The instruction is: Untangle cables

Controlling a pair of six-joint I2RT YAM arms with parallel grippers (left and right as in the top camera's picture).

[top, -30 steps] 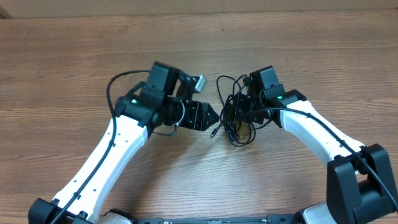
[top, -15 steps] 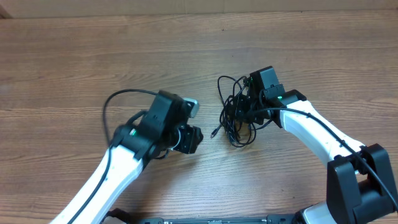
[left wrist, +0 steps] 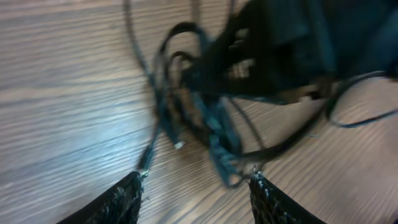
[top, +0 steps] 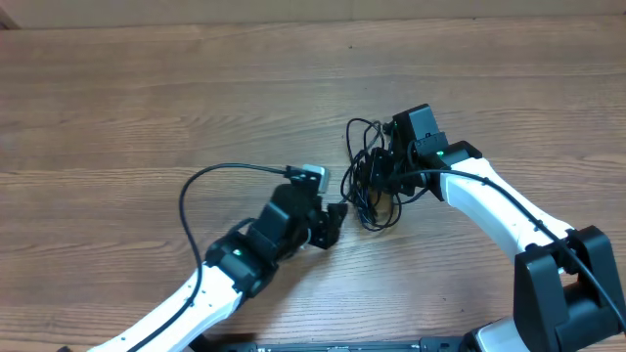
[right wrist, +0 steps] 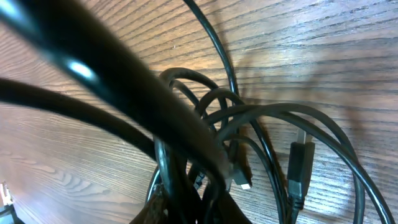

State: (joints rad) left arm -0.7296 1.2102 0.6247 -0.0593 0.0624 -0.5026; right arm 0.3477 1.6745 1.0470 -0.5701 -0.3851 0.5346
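The cables [top: 364,161] lie as one black tangle of thin cords on the wooden table [top: 147,98], right of centre. My right gripper [top: 381,179] sits in the tangle and is shut on a bundle of cords. In the right wrist view the gripper [right wrist: 189,210] clamps the cables [right wrist: 211,124], with a flat plug [right wrist: 300,163] beside them. My left gripper [top: 335,217] is open at the tangle's lower left edge. In the blurred left wrist view the gripper [left wrist: 196,182] is open and empty. The cables [left wrist: 205,118] lie just ahead, and one loose cord end [left wrist: 149,158] reaches its left fingertip.
The left arm's own thick black wire [top: 210,181] loops over the table to the left. The white right arm [top: 499,210] stretches in from the lower right. A pale wall edge runs along the table's far side.
My left arm has swung back toward the front edge, then right, so its open gripper now points at the tangle. My right gripper has held still on the cables.
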